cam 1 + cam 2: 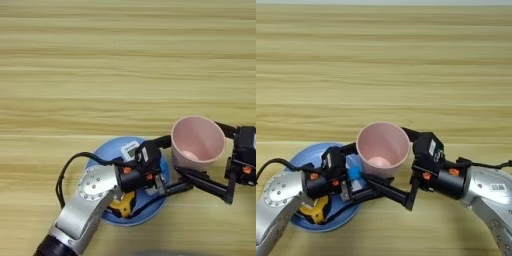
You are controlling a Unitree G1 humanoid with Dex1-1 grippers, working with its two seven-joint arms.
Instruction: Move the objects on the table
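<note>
**Pink cup being gripped above a crowded blue plate**

Pale pink plastic is being shown at the centre of the scene: the pink cup (pixel 382 145) is being held upright, mouth up, at the near part of the wood-grain table (pixel 381 60). It is being clasped by the left gripper, whose two black fingers are being spread to either side of the cup's wall, one finger (pixel 387 188) being run low along the near side and the other being passed behind the far rim. The cup is being kept just beside the right edge of the large blue plate (pixel 301 152).

The left gripper (pixel 175 165) is being reached over the plate towards the cup, one black finger being stretched to the cup's left wall and the other along the plate's near-right edge; the cup is being held between them.

On the plate, the white remote (pixel 130 149) is being partly covered by the left arm, the yellow-black tape measure (pixel 315 209) is being shown near the front rim, and the small blue block (pixel 354 173) is being glimpsed beside the cup's base.
</note>
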